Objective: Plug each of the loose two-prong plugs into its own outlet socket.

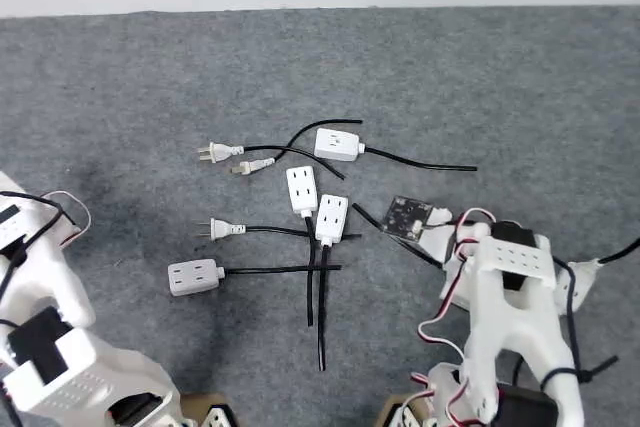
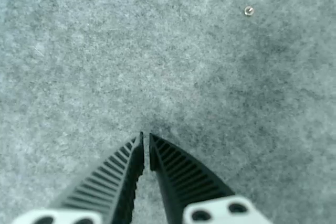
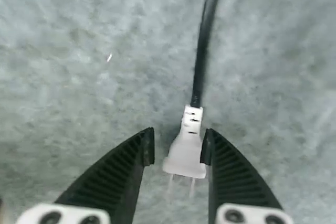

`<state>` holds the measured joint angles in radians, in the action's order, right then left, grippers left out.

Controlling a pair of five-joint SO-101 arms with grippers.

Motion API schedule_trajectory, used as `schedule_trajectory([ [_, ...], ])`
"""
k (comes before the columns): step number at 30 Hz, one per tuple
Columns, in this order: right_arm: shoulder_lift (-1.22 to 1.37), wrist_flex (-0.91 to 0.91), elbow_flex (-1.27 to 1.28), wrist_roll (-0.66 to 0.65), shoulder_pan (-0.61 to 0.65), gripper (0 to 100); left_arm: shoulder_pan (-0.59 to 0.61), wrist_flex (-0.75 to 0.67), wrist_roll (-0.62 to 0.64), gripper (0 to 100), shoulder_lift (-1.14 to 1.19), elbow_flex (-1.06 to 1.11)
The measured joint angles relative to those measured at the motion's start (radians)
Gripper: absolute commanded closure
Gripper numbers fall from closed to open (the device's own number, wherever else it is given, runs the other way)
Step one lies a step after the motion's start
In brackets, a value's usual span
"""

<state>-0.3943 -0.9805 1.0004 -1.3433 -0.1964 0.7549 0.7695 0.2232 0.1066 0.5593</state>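
Right hand (image 3: 177, 135) parted around white two-prong plug (image 3: 186, 153), black cord (image 3: 201, 61), left hand (image 2: 146, 141) closed, empty

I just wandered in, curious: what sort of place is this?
Probably a robotics practice bench: a grey felt mat, white robot arms, and loose plugs and outlet sockets laid out.

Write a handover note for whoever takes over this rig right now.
Left end effector: shut, empty, over bare carpet.
Right end effector: open, fingers either side of a plug lying on the carpet, not yet clamped.
Three more plugs lie loose left of centre, with four sockets near them.
Done: no plug looks seated.
Left: close on the plug, seat it, then do the rest.
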Motion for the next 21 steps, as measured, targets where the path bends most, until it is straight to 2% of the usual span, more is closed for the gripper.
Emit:
schedule_trajectory([
  [3, 0.000, 0.043, 0.015, -0.038, -0.023, 84.6, 0.000, 0.000, 0.000, 98, 0.000, 0.000],
  [13, 0.000, 0.069, 0.043, -0.048, 0.003, 87.6, -0.014, 0.000, 0.000, 98, 0.000, 0.000],
  [21, -0.003, 0.199, 0.124, -0.048, 0.026, 87.7, -0.014, 0.000, 0.000, 98, 0.000, 0.000],
])
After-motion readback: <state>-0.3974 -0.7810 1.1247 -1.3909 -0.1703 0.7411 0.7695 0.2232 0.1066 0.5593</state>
